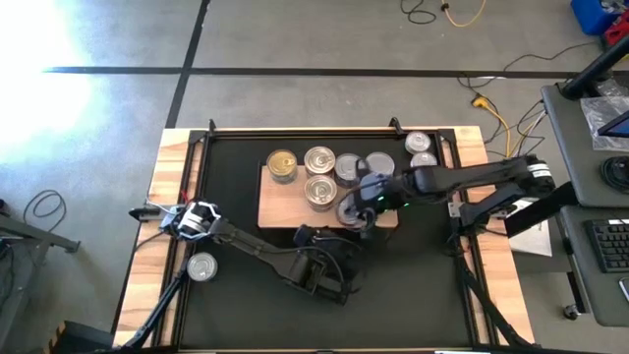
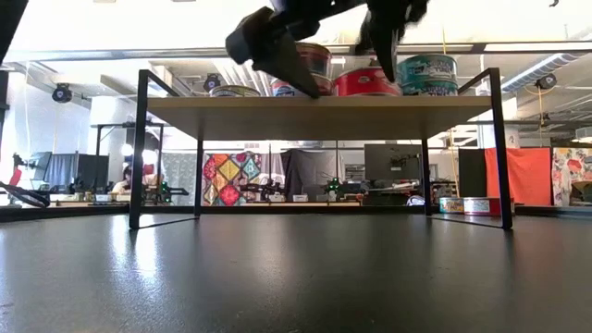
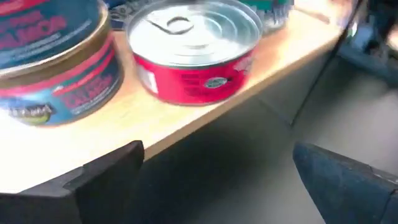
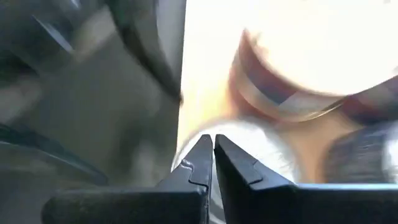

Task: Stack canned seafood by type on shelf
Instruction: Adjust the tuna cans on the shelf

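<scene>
Left gripper: held wide open, empty, just short of the red tin.
Right gripper: shut, empty, over shelf.
Advice: tin best straddled squarely before closing.

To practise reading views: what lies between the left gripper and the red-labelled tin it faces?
Only bare shelf edge lies between the open left gripper and the red-labelled tin, seen in left wrist view.
</scene>
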